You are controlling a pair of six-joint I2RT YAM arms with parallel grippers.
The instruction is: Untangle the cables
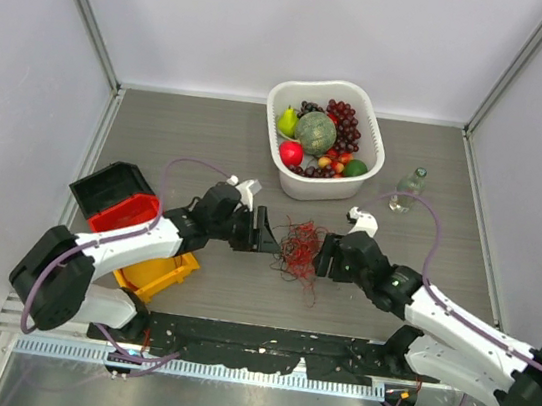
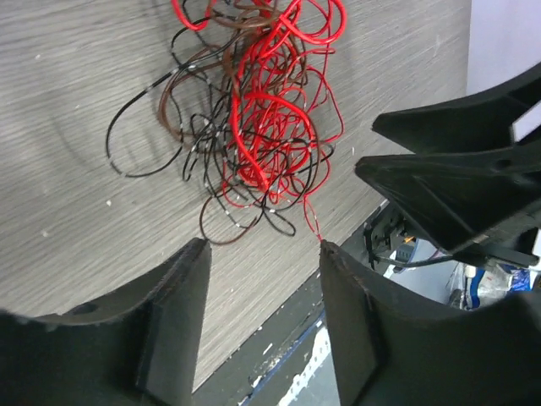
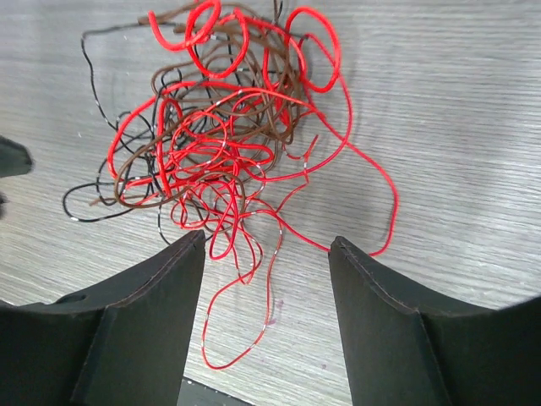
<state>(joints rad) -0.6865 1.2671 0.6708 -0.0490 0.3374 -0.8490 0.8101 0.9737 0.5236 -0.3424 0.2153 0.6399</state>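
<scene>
- Lying on the grey wood-grain surface [image 1: 209, 144] at the centre of the top view, the cables [image 1: 299, 247] are seen as one tangled bundle of red, brown and black strands.
- The left pincer [image 1: 264, 234] is held just left of the bundle with its fingers spread apart, and nothing is gripped.
- In the left wrist view the cables [image 2: 254, 127] are found at the upper middle, and one thin red strand ends just beside the tip of one finger.
- The right pincer [image 1: 322, 256] is held just right of the bundle, also spread wide.
- In the right wrist view loose red loops of the cables [image 3: 228, 161] are seen in the gap between the fingers, unclamped.
- A white basket [image 1: 284, 99] of fruit [image 1: 315, 132] is placed at the upper middle of the top view, with a bottle [image 1: 409, 187] to its right.
- Black, red and yellow bins [image 1: 126, 213] are seen at the left.
</scene>
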